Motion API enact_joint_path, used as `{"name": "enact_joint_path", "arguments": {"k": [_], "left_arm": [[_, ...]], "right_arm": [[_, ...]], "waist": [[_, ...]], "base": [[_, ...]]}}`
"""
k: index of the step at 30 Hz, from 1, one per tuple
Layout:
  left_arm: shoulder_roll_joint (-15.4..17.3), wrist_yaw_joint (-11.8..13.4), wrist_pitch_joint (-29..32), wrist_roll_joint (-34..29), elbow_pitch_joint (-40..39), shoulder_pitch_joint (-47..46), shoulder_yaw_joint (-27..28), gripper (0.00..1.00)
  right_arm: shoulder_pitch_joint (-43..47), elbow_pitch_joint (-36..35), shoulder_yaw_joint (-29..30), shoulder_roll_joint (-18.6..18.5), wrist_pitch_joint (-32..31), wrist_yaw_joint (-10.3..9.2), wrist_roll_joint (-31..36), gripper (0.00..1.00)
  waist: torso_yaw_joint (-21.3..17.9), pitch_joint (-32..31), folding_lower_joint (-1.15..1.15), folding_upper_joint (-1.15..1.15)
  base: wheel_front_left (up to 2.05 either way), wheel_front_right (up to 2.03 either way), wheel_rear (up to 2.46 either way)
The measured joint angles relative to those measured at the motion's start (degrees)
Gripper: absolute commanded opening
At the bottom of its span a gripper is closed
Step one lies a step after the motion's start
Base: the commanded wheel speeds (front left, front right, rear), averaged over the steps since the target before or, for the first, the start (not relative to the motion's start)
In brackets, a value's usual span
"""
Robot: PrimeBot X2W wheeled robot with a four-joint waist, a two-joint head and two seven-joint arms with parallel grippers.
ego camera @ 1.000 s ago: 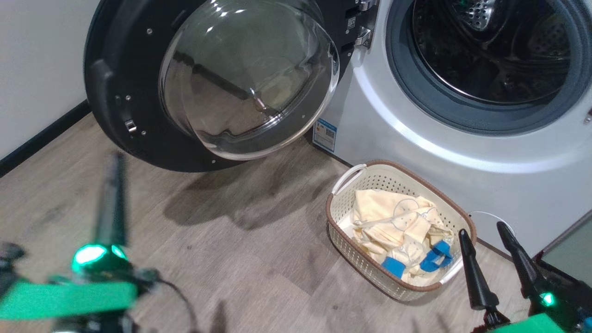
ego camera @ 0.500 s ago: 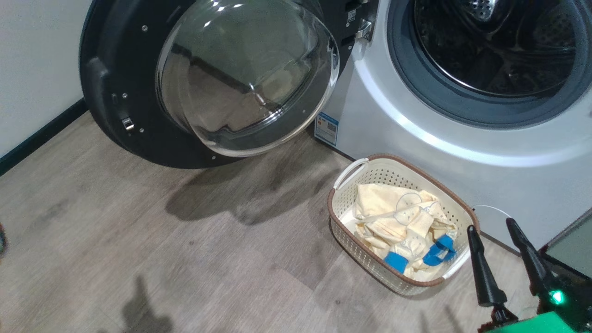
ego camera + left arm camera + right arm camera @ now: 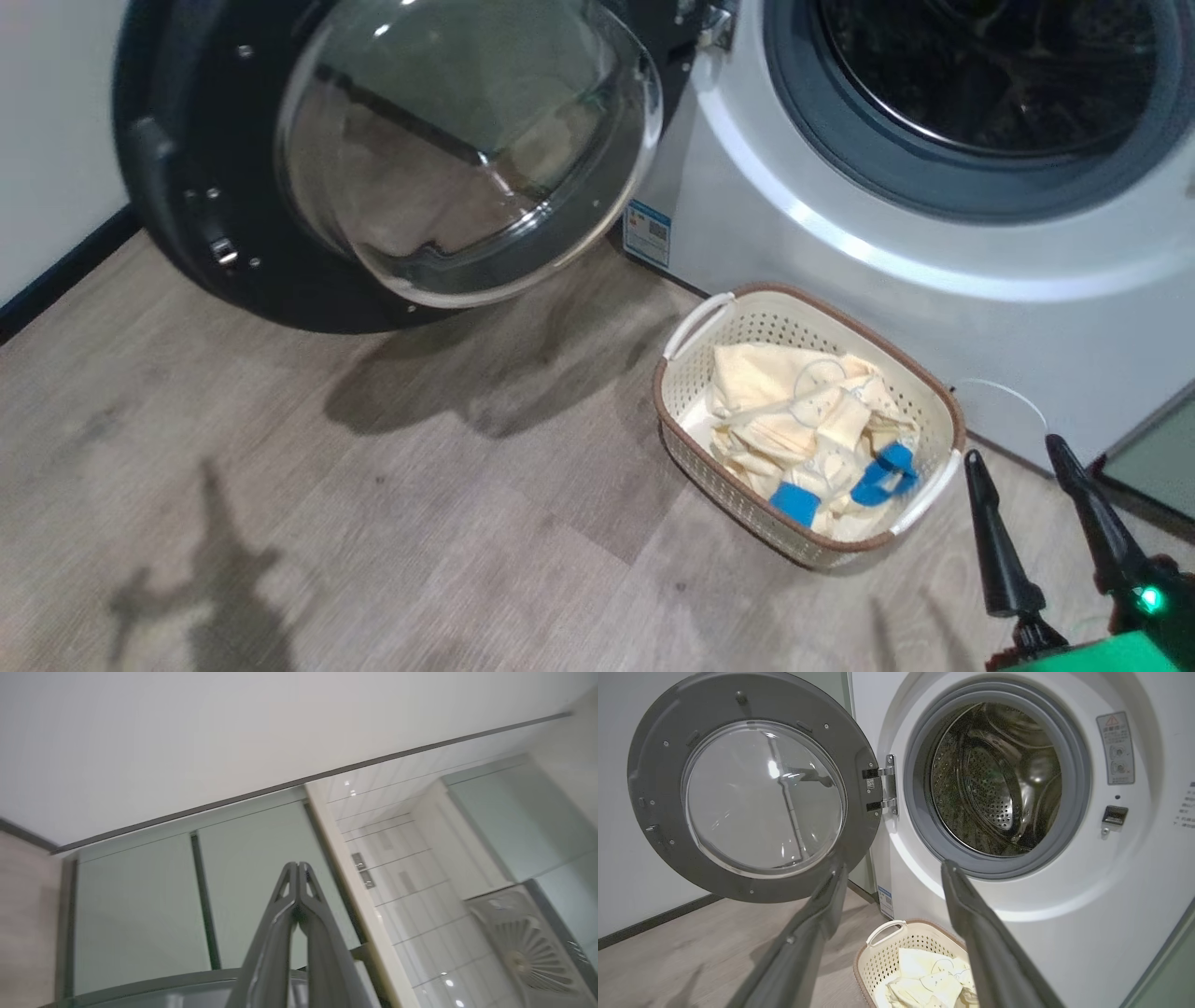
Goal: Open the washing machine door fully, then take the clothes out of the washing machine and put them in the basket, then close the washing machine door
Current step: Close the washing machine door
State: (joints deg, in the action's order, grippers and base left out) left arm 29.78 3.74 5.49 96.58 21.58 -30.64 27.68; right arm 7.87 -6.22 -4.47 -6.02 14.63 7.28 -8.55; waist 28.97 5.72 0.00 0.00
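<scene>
The washing machine door (image 3: 177,215) (image 3: 756,798) stands swung wide to the left of the white washing machine (image 3: 840,280) (image 3: 1064,914). Its drum (image 3: 994,779) shows bare metal. The basket (image 3: 812,313) (image 3: 878,961) sits on the floor against the machine's front, holding the cream clothes (image 3: 803,420) (image 3: 924,980) with blue cuffs. My right gripper (image 3: 1014,451) (image 3: 895,864) is open and empty, just right of the basket, pointing at the machine. My left gripper (image 3: 297,865) is shut on nothing and points about level at the cabinets.
A white wall with dark skirting (image 3: 56,271) runs behind the door at the left. A grey-green panel (image 3: 1158,467) stands at the right, and a thin white cord (image 3: 1004,387) lies by the machine. Wooden floor (image 3: 373,523) stretches left of the basket. Pale green cabinets (image 3: 140,896) are ahead of my left gripper.
The left gripper, blurred at the lower left a second ago, has left the head view. The head view itself has shifted a little. Door, basket and right gripper hold their places.
</scene>
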Motion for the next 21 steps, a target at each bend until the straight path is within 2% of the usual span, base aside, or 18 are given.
{"name": "enact_joint_path", "arguments": {"k": [10, 21], "left_arm": [[3.9, -0.1, 5.7, 0.0, 14.7, -5.9, -3.1, 0.0], [5.6, -1.6, 11.5, -2.8, 20.2, -10.3, -9.4, 0.0]], "right_arm": [[-0.1, -1.4, 0.1, -2.0, 0.0, 0.01, 0.5, 1.0], [-2.7, -2.5, 0.5, -3.5, 0.0, 0.0, 0.9, 1.0]], "waist": [[-2.8, 4.0, 0.0, 0.0], [-5.4, 9.3, 0.01, 0.0]], "base": [[0.0, 0.0, 0.0], [0.0, 0.0, 0.0]]}}
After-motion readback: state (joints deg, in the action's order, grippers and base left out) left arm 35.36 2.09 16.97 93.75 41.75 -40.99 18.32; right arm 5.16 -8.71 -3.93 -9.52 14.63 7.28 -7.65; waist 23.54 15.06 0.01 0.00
